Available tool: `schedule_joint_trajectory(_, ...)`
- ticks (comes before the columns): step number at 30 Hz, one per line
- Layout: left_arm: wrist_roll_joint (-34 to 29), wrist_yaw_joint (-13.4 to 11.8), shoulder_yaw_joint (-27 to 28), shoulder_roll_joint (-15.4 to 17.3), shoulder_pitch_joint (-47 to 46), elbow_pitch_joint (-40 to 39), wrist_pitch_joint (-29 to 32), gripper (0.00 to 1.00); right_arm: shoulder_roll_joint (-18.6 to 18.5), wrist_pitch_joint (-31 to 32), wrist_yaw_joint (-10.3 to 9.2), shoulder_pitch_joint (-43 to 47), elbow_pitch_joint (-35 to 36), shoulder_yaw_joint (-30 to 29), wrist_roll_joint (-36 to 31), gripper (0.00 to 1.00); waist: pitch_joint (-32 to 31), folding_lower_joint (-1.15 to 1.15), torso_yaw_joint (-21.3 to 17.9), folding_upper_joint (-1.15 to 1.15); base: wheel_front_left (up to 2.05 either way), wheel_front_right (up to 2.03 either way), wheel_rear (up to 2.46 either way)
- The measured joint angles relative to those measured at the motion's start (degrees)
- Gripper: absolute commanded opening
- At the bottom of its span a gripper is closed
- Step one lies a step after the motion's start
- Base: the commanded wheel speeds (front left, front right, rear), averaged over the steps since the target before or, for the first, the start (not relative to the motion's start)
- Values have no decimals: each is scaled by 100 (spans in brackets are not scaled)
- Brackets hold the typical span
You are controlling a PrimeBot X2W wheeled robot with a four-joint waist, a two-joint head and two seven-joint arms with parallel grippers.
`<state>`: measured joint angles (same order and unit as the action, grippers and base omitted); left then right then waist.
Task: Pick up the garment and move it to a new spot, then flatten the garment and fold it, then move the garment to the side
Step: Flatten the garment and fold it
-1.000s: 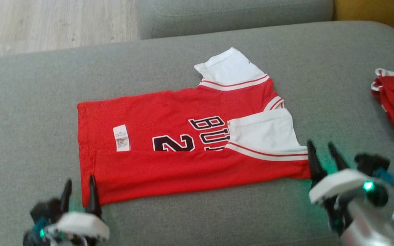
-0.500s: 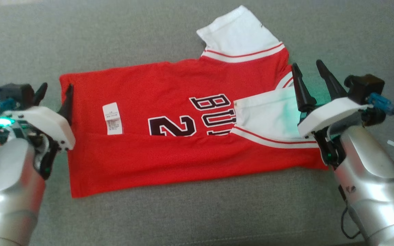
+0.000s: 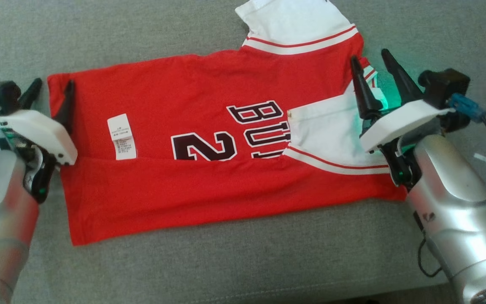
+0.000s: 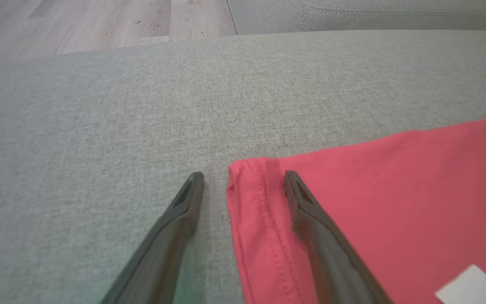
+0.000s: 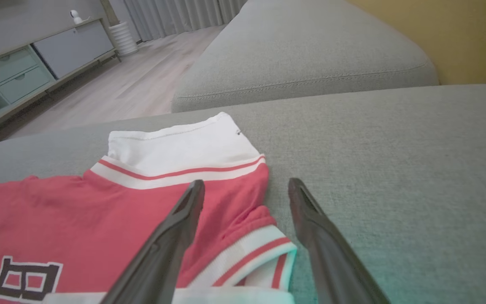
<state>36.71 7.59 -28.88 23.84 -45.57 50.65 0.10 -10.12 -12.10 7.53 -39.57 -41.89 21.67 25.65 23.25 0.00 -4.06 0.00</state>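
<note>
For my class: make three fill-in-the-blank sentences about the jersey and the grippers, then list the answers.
1. The jersey has a ____ body and white sleeves.
2. The digit printed on it is ____.
3. The jaws of the left gripper and right gripper stand ____.
Answers: red; 2; open.

Red jersey (image 3: 163, 97) on a grey sofa (image 3: 226, 261).
The jersey has white sleeves trimmed in red-and-white stripes, black lettering outlined in white, and a white label (image 3: 121, 137). The left gripper (image 3: 54, 82) and right gripper (image 3: 369, 55) have black fingers (image 3: 363, 93), white housings, green lights and silver forearms. The floor (image 4: 78, 25) is pale wood grain; the wall (image 5: 471, 38) is pale grey.
</note>
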Motion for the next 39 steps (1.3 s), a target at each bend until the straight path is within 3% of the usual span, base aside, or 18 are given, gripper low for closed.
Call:
schedule_joint_trajectory(1,14,0,-86,3,-53,27,-21,100,-15,7,0,-40,-2,51,9,100,27,0,4,0,0,0,0)
schedule_joint_trajectory(2,36,0,-145,2,-109,36,-23,69,-46,35,0,-98,-18,98,9,100,53,0,14,0,0,0,0)
schedule_joint_trajectory(3,81,0,-211,2,-159,44,-31,9,-97,74,0,-174,-29,130,12,100,77,0,30,0,0,0,0)
schedule_joint_trajectory(4,118,0,-296,2,-203,42,-56,0,-155,99,0,-272,-52,141,26,100,95,0,52,0,0,0,0)
schedule_joint_trajectory(13,465,0,-1024,-141,-514,-158,-354,0,-530,1009,0,-1596,-703,245,193,100,279,0,460,0,0,0,0)
schedule_joint_trajectory(20,520,0,-1608,-570,-940,-301,-925,0,-754,1906,0,-2369,-1571,524,256,100,447,0,1050,0,0,0,0)
schedule_joint_trajectory(27,799,0,-2198,-813,-1215,-269,-1140,0,-914,2263,0,-2982,-2208,739,182,100,654,0,1617,0,0,0,0)
schedule_joint_trajectory(33,1096,0,-2576,-870,-1388,-191,-1287,0,-981,2375,0,-3367,-2599,842,74,100,825,0,1831,0,0,0,0)
schedule_joint_trajectory(34,1143,0,-2642,-870,-1413,-166,-1290,0,-985,2381,0,-3401,-2636,879,46,85,832,0,1841,0,0,0,0)
schedule_joint_trajectory(35,1193,0,-2684,-869,-1424,-151,-1318,0,-984,2382,0,-3412,-2653,923,35,39,833,0,1842,0,0,0,0)
schedule_joint_trajectory(36,1250,0,-2700,-870,-1427,-148,-1337,0,-980,2381,0,-3412,-2657,939,37,0,836,-1,1838,0,0,0,0)
schedule_joint_trajectory(39,1377,0,-2769,-839,-1445,-82,-1386,0,-955,2319,0,-3484,-2740,939,38,0,860,0,1787,0,0,0,0)
